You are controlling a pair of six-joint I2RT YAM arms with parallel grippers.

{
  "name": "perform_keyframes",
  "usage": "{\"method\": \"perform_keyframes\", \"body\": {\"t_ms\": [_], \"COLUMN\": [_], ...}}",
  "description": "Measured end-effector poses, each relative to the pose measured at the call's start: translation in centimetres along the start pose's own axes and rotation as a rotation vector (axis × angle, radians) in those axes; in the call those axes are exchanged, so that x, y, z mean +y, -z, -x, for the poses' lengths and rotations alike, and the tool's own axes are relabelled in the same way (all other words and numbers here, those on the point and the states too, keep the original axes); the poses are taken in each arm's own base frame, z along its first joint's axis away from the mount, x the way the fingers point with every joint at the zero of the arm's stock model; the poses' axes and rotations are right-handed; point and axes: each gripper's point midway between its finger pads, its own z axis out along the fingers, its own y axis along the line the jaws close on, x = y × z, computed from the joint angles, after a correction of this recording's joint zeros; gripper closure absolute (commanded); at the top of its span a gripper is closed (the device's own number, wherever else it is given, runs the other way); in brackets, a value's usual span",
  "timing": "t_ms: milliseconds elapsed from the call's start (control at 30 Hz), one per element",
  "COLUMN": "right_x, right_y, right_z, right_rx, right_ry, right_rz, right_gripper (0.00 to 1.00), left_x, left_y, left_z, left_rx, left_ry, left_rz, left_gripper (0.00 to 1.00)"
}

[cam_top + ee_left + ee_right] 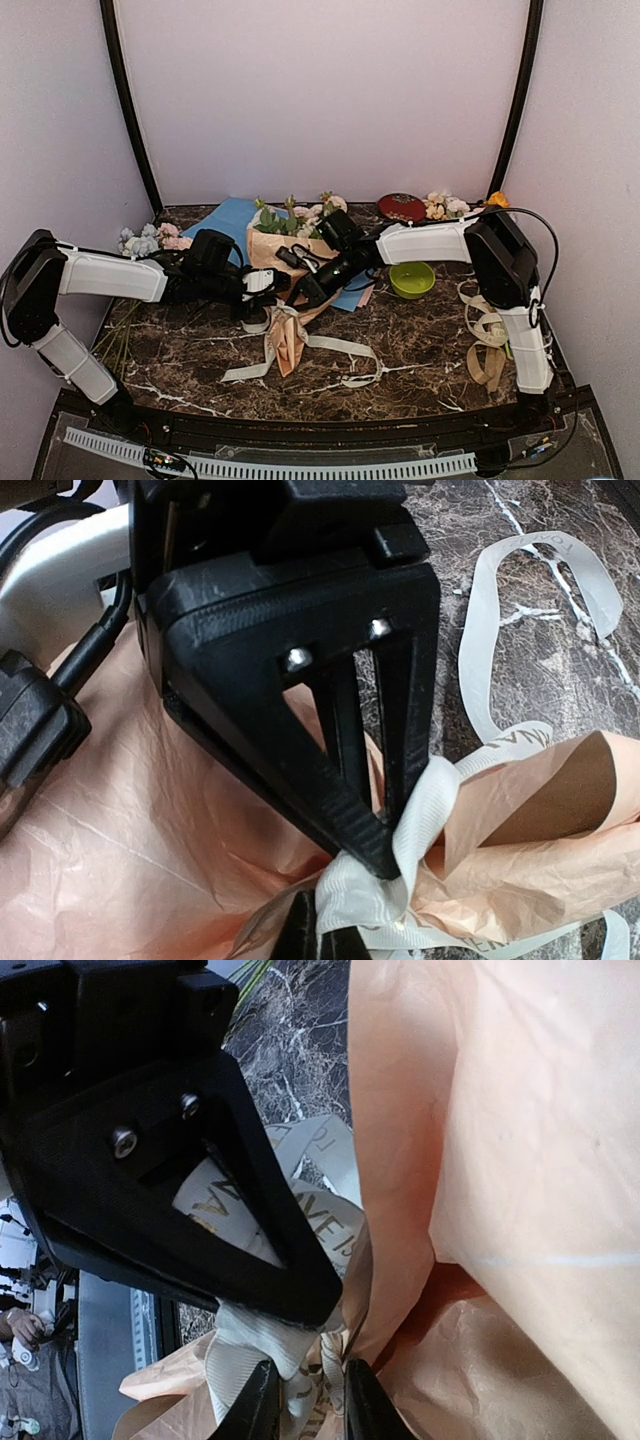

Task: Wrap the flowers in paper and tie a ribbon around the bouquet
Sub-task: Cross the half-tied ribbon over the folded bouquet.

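Note:
The bouquet [283, 300] lies mid-table, with pink-cream flowers [303, 217] and leaves showing from the wide end of the tan paper [266, 250] cone. Its narrow end points toward the near edge. The cream ribbon [340, 346] goes round the cone's waist, and its tails trail over the marble. My left gripper [262, 292] is shut on the ribbon [430, 800] right against the creased paper [150, 830]. My right gripper [306, 290] comes in from the other side and is closing on a lettered bunch of ribbon [330, 1220] beside the paper [520, 1160].
A light blue sheet [225, 220] lies under the bouquet's far end. A bunch with blue blooms [145, 240] sits at the left. A red dish [402, 207], an orange-bloom bunch [450, 207], a green bowl [412, 279] and a spare ribbon coil [487, 340] are at the right.

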Motion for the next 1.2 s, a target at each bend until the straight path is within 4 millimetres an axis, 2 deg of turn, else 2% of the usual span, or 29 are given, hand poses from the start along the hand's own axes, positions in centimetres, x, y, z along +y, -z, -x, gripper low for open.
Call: {"method": "perform_keyframes", "body": {"t_ms": [233,500,800,1067,1133,1200], "right_x": [0.3,-0.3,0.1,0.8,1.2,1.5], "right_y": [1.0,2.4,1.2,0.0,0.0,0.1], "right_z": [0.4,2.0,1.8,0.7,0.7,0.8], "right_rx": [-0.048,-0.122,-0.085,-0.044,-0.041,-0.044], "right_ry": [-0.020,-0.031,-0.021,-0.021,-0.021,-0.018], "right_rz": [0.013,-0.005,-0.020,0.022,0.043,0.062], "right_gripper": [0.78,0.77,0.77,0.76,0.81,0.91], "left_x": [0.0,0.0,0.0,-0.1,-0.1,-0.1], "left_y": [0.0,0.0,0.0,0.0,0.0,0.0], "left_z": [0.0,0.0,0.0,0.0,0.0,0.0], "left_rx": [0.000,0.000,-0.002,-0.003,-0.002,-0.002], "left_ry": [0.000,0.000,0.001,0.003,0.004,0.004], "left_rz": [0.000,0.000,-0.002,-0.004,-0.005,-0.007], "left_gripper": [1.00,1.00,1.00,1.00,1.00,0.99]}}
